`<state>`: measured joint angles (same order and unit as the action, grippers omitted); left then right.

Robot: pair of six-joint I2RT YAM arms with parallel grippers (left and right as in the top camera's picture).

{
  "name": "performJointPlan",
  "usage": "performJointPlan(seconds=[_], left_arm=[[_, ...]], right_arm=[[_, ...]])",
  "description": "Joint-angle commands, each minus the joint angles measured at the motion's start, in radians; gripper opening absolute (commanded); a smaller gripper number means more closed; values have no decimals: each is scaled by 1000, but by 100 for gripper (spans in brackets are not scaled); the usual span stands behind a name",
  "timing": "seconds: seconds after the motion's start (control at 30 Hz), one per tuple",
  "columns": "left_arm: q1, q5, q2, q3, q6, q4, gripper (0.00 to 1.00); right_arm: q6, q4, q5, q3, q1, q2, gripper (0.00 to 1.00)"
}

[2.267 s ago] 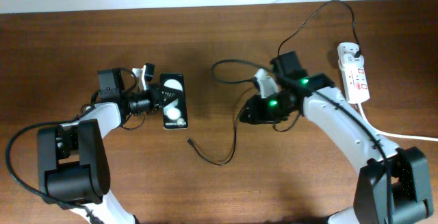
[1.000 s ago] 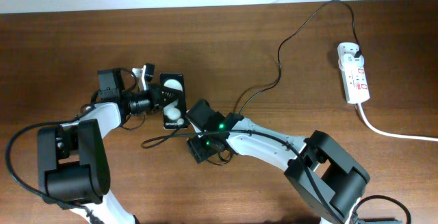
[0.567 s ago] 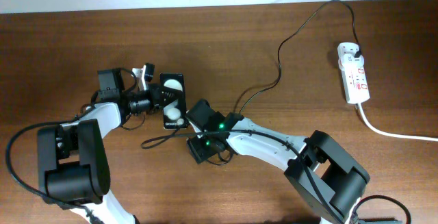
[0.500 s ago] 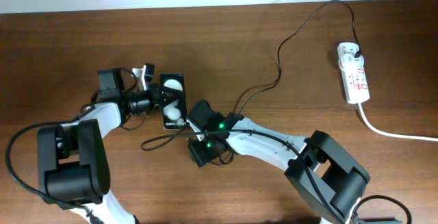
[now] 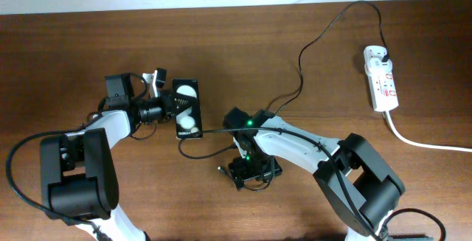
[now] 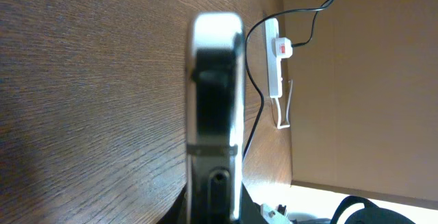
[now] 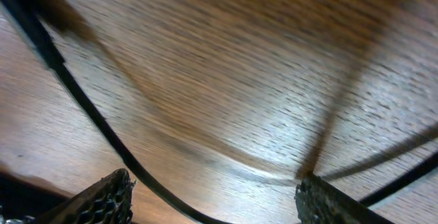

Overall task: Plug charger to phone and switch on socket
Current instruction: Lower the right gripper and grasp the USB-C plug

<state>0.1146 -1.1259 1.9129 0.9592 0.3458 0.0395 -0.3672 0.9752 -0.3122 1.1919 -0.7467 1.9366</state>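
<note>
Between the wide-spread fingers [image 7: 102,200] of the right gripper [image 7: 215,203], the charger [image 7: 82,104] cable crosses the table [image 7: 239,59], not gripped. The phone [image 5: 187,107] sits clamped in the left gripper [image 5: 168,107], with the cable looping just past its far end. The socket [image 5: 382,79] lies well apart from both grippers, with the black plug in it.

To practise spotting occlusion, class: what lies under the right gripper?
Bare wooden table and the black charger cable passing below the open fingers. From overhead, the right gripper covers part of that stretch, but the connector tip can be seen just left of its fingers.
</note>
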Motion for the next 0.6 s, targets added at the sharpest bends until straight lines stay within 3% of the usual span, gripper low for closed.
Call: performJointPlan(seconds=[0.0, 0.13, 0.57], left_arm=[[3, -29, -35, -4, 9, -6, 0], [3, -29, -36, -4, 9, -6, 0], [3, -29, -35, -4, 9, -6, 0]], right_arm=[[10, -69, -21, -11, -20, 23, 81], [11, -129, -18, -11, -57, 23, 89], [11, -180, 3, -11, -73, 23, 88]])
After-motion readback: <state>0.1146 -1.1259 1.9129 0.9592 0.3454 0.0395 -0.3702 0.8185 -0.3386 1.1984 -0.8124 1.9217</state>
